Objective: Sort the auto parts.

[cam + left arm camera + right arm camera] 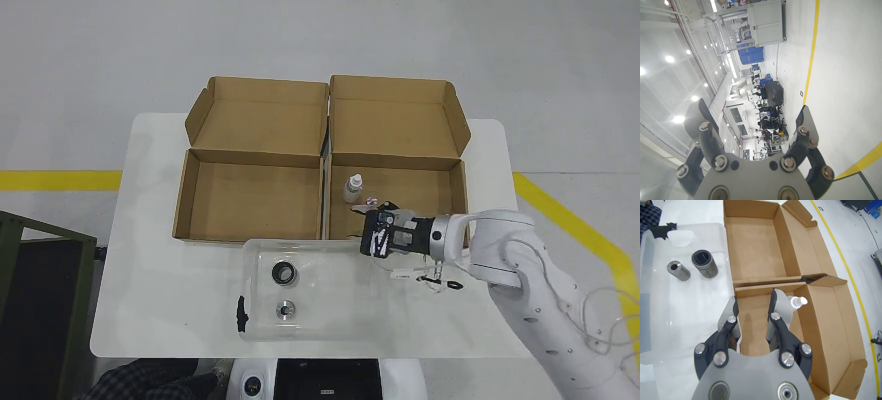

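Parts to sort: two metal pieces, both upright in the left half of the clear bin (250, 290), which lies at the near edge of the surface (150, 250). The larger sleeve (704, 263), wide bore, is set on the far side. The smaller cylinder (677, 270), narrow bore, is set just beside it on the near side, not touching. A small white bottle (353, 188) is noted standing in the right cardboard box (440, 215), towards its left wall. The left cardboard box (215, 200) is placed against it, wall to wall, both beyond the bin.

Right end effector (754, 306): released, fingers spread, nothing held. It is positioned above the near left corner of the right box, by the bin's far right corner.

Left end effector (753, 108): released, nothing held, pointed out at the room and away from the surface.

Status, as judged: bottle placed; sleeve and cylinder not yet sorted.

Risks noted:
- The two pieces are close together, so the neighbour could be struck and toppled by a spread finger on descent.
- Smooth round metal could be lost from the pads if gripped off-centre or too near the top.
- The bin wall is transparent and raised, so it could be clipped on entry or lift-out and the bin dragged.
- The bottle could be knocked over if a heavy piece is released near it.
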